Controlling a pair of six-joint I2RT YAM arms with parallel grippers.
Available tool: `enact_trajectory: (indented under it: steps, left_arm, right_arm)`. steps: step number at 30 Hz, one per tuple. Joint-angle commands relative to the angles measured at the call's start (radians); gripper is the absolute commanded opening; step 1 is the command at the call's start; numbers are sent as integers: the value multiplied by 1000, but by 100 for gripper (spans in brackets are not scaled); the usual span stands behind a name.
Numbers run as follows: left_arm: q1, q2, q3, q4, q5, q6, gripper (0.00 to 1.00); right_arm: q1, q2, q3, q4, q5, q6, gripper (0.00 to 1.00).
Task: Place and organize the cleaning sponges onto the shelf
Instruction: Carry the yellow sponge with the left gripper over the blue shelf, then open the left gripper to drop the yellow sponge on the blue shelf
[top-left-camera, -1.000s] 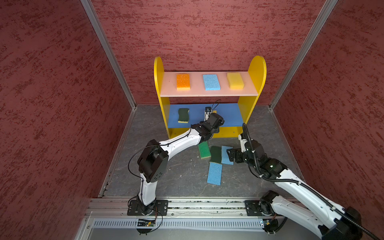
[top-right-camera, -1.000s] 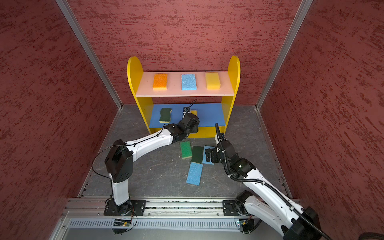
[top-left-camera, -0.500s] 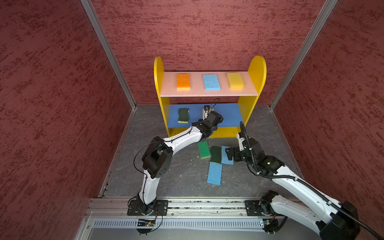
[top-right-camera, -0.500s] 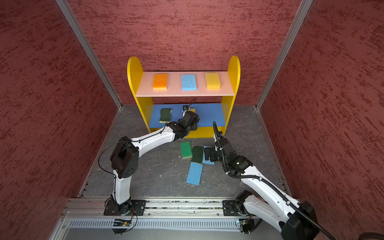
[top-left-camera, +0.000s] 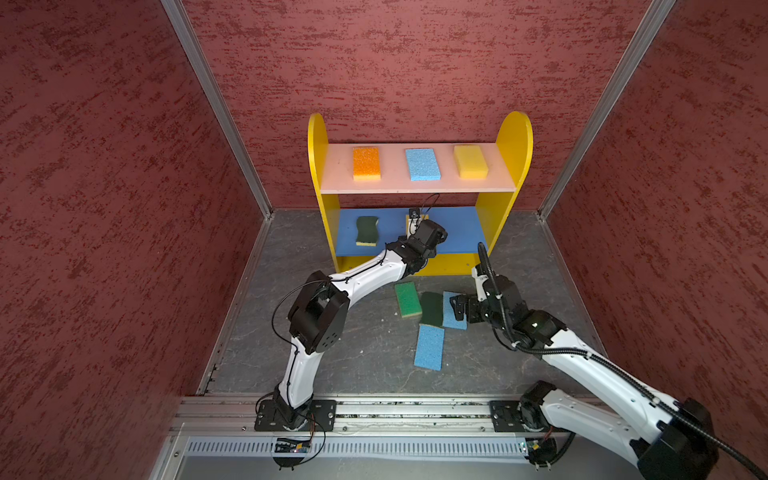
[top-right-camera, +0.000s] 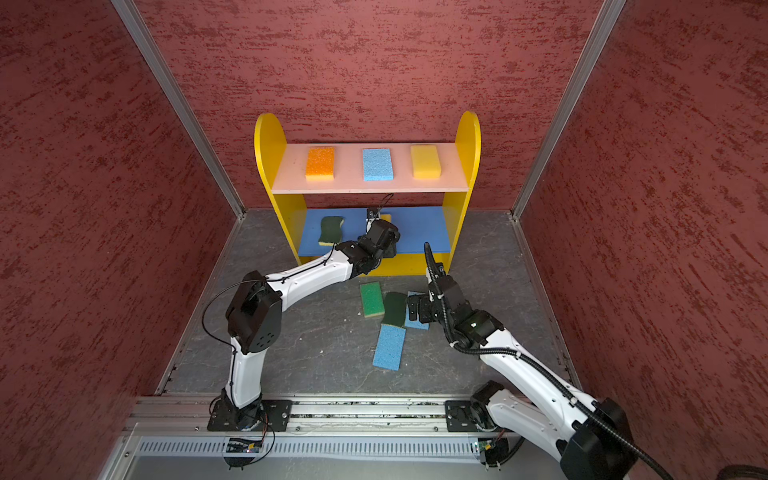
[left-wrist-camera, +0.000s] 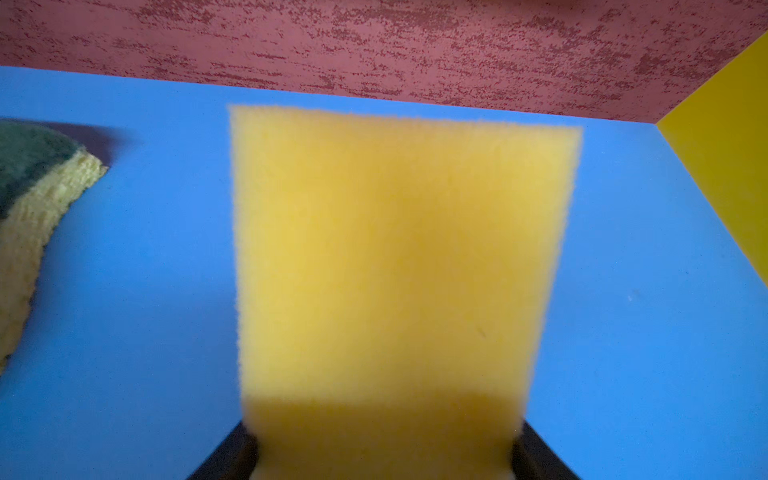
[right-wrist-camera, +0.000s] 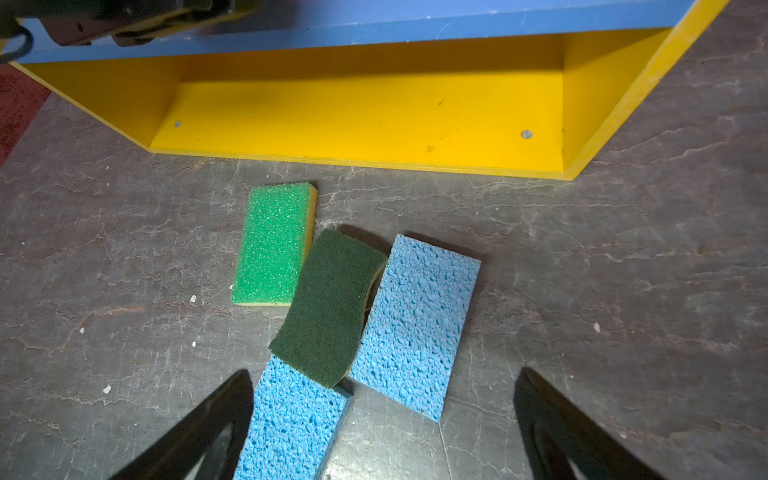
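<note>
Left gripper (left-wrist-camera: 384, 451): clamped on yellow sponge (left-wrist-camera: 399, 257) (soft, light; we pinch across its width).
Right gripper (right-wrist-camera: 384, 374): jaws apart, empty.

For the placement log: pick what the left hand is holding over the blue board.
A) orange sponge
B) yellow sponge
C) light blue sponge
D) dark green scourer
B: in the left wrist view a yellow sponge sits gripped in the left hand, above the blue board.
</note>
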Motion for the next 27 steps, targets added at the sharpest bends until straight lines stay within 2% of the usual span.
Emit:
enact_trajectory:
  steps: [1, 8, 27]
  left_arm:
    - [11, 23, 29, -4, -6, -18, 70]
    - [11, 29, 41, -28, -14, -40, 77]
    - [8, 52, 89, -69, -19, -47, 80]
  right_arm:
    - [-6, -3, 39, 25, -15, -13, 99]
    - [-5, -12, 30, 22, -13, -11, 99]
    - [-6, -29, 26, 6, -11, -4, 99]
